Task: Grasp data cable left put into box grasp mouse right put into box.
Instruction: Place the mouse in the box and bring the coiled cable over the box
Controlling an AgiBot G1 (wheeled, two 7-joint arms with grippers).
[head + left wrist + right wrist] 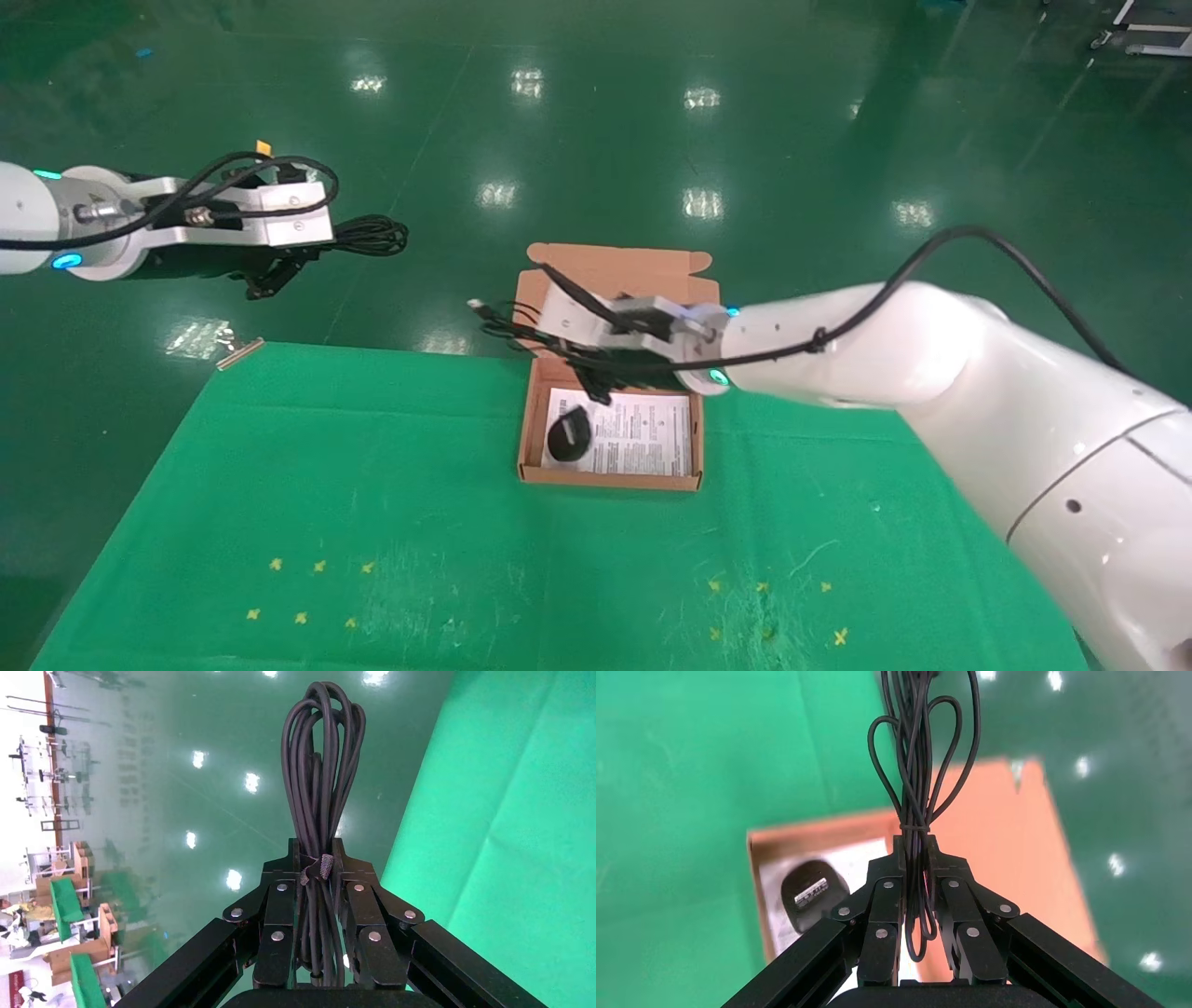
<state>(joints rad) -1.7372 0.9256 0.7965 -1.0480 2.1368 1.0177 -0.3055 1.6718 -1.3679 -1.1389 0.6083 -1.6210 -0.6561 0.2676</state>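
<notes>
My left gripper is raised over the floor beyond the table's far left corner. It is shut on the data cable, a black bundle held at its tie. The bundle's loops stick out past the fingertips of the left gripper. My right gripper is above the back of the open box and is shut on the mouse's bundled cord. The mouse is low inside the box over the white leaflet. Its labelled underside shows beside the right gripper.
The box's lid stands open at the back, past the table's far edge. The cord's USB plug sticks out left of the box. The green cloth bears small yellow marks near the front. A small strip lies at the far left corner.
</notes>
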